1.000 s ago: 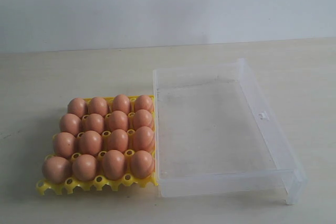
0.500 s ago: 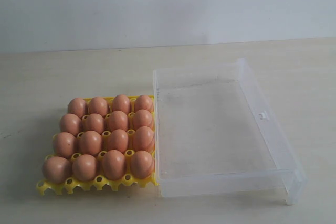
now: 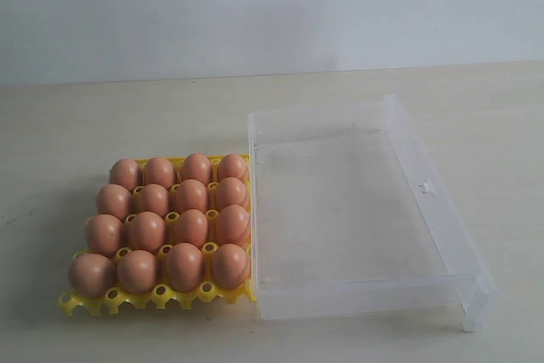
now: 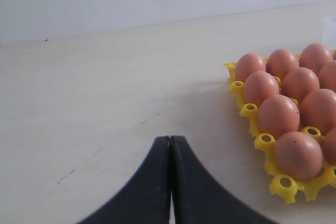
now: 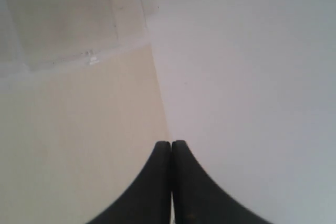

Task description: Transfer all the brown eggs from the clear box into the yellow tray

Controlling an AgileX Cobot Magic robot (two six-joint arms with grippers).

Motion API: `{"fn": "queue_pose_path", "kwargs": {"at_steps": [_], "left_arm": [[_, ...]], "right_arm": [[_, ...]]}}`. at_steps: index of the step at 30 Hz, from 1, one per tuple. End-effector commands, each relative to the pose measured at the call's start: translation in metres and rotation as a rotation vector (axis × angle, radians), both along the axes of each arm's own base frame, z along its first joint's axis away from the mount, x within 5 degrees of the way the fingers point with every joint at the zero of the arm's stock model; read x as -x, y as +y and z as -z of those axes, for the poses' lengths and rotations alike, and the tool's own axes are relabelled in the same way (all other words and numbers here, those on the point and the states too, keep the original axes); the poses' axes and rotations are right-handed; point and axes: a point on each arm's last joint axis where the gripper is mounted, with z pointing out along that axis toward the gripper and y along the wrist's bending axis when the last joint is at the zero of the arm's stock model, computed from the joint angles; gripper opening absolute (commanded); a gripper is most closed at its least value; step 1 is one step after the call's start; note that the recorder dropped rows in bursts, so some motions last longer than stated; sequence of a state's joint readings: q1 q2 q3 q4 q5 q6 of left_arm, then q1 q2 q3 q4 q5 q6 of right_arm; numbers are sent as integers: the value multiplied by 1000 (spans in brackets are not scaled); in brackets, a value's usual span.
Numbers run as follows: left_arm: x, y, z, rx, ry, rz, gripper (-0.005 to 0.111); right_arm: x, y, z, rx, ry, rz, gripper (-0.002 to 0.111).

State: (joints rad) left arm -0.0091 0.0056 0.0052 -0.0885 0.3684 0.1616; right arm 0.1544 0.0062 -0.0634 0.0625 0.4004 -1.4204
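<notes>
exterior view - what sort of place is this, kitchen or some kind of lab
Probably a lab or test bench, not a kitchen: a plain pale table against a blank white wall, bearing only a yellow tray full of brown eggs and an empty clear box.

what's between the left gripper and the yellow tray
Only bare table top. In the left wrist view, nothing sits between the shut left gripper and the near edge of the yellow tray.
</notes>
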Motion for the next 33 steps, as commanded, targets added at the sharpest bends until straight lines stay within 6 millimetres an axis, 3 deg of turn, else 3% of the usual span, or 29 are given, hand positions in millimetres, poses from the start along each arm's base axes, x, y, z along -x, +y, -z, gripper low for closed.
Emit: {"fn": "queue_pose_path", "kwargs": {"at_steps": [1,4,6,12,15,19,21,28,33], "left_arm": [[0,0,-3,8,-18,0,0],[0,0,-3,8,-18,0,0],[0,0,-3,8,-18,0,0],[0,0,-3,8,-18,0,0],[0,0,-3,8,-18,0,0],[0,0,-3,8,-18,0,0],[0,0,-3,8,-18,0,0],[0,0,-3,8,-18,0,0],[0,0,-3,8,-18,0,0]], "right_arm": [[0,5,-2,-208,1,-5,0],[0,3,-4,-347,1,43,0],[-2,1,-8,-541,-7,102,0],[-3,-2,-18,-1375,51,225,0],[-3,-2,-18,-1645,111,262,0],[-3,-3,-12,-1506,121,302,0],[-2,-1,-12,-1586,151,302,0],[-2,-1,-12,-1603,158,299,0],[-2,0,-12,-1447,125,269,0]]}}
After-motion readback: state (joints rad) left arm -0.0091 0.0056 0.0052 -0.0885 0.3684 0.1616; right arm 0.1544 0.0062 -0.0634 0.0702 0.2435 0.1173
